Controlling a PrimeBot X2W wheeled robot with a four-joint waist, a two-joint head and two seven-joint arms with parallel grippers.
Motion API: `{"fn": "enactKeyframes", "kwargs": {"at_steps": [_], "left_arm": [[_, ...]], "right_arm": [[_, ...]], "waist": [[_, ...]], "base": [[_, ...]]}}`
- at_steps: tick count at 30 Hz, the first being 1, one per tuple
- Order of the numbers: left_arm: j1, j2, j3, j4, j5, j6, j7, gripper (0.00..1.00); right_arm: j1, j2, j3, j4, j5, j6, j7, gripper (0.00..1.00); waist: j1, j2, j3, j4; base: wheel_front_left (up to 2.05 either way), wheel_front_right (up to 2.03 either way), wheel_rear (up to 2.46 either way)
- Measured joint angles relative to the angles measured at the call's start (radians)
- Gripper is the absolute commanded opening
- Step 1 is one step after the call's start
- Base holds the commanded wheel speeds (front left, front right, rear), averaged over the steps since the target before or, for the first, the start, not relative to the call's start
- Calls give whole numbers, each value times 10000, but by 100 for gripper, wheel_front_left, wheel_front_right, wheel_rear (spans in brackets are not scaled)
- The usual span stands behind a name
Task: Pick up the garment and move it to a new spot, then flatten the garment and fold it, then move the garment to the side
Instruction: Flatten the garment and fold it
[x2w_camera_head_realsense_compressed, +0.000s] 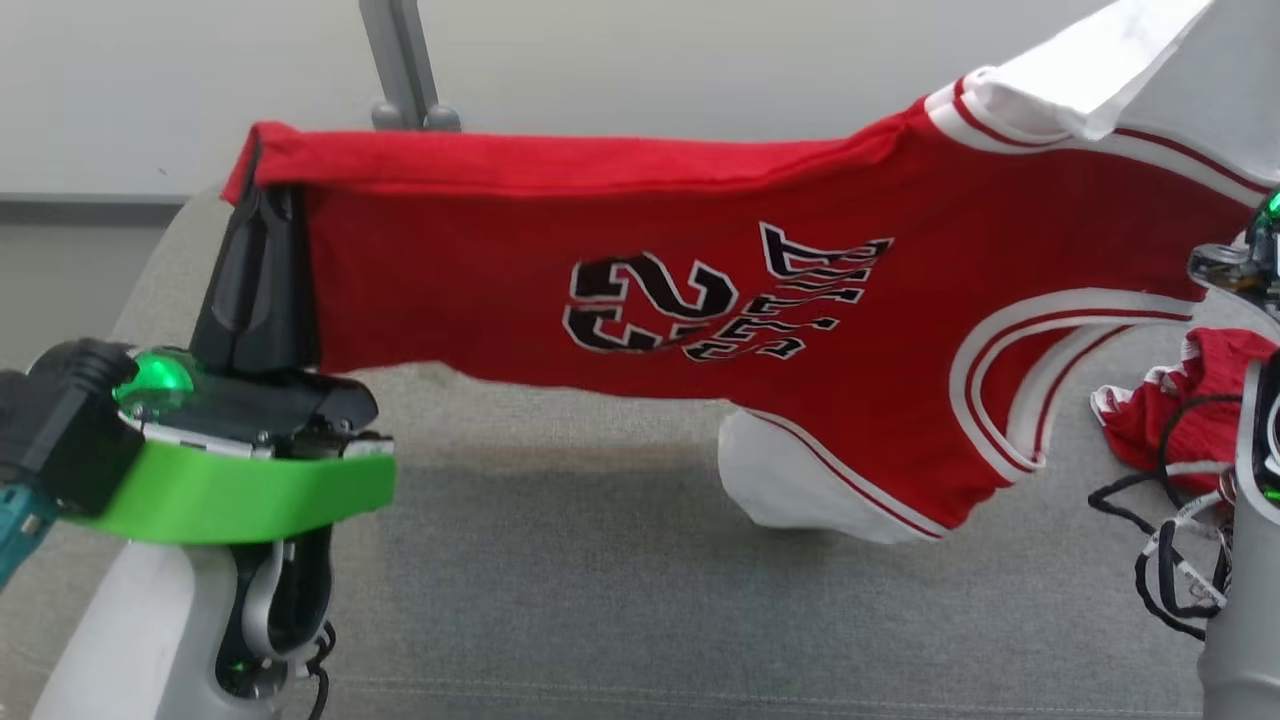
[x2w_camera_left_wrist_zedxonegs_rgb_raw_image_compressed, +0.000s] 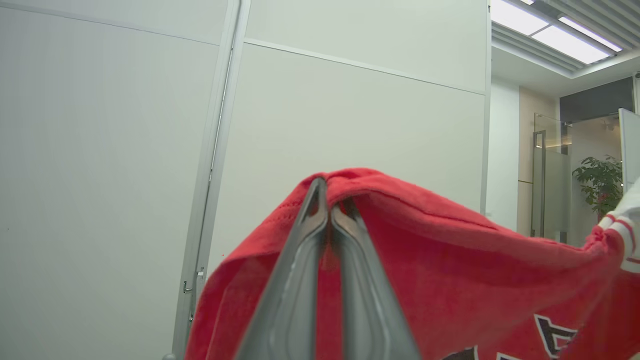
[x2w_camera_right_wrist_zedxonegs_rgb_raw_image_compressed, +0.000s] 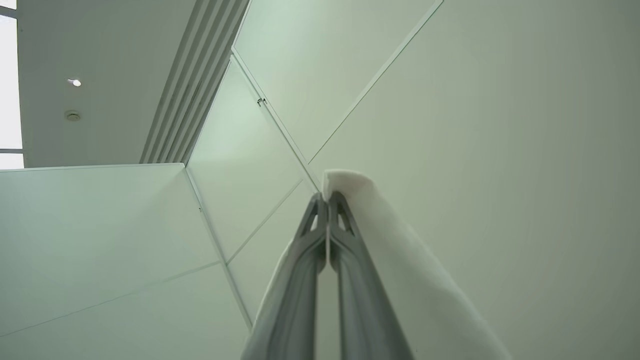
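Left claw (x2w_camera_head_realsense_compressed: 265, 200) clamped on jersey (x2w_camera_head_realsense_compressed: 500, 260) red hem, right claw (x2w_camera_right_wrist_zedxonegs_rgb_raw_image_compressed: 327, 197) clamped on its white edge.
Smooth red knit, white-striped armholes, stretched across frame's upper half above grey woven cushion (x2w_camera_head_realsense_compressed: 600, 600).

Red garment (x2w_camera_head_realsense_compressed: 620, 290), white-striped trim

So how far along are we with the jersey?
Pickup looks done: the red jersey hangs above the grey surface, stretched between the left hand, shut on its red edge, and the right hand, shut on its white fabric. Moving it is the current step. Laying it down, flattening, folding and setting aside are left.
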Motion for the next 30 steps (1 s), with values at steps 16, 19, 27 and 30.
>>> {"fn": "enactKeyframes", "kwargs": {"at_steps": [16, 19, 27, 30], "left_arm": [[3517, 510, 2399, -2989, -232, 86, 2545, 2], [3996, 376, 2997, -3488, -224, 86, 2878, 3], [4348, -82, 2978, -4261, -709, 86, 3931, 6], [4385, -65, 2995, -4163, -688, 86, 4228, 7]], "right_arm": [[3384, 169, -6, -3450, 903, -832, 412, 0], [3692, 207, 249, -3553, 1386, -844, 397, 0], [4032, 209, 405, -3273, 1693, -853, 265, 0], [4018, 209, 150, -2909, 1616, -855, 196, 0]], "waist": [[-1, 0, -736, -365], [-1, 0, -577, -437], [0, 0, 196, -581], [0, 0, 573, -611]], "base": [[0, 0, 0], [0, 0, 0], [0, 0, 0], [0, 0, 0]]}}
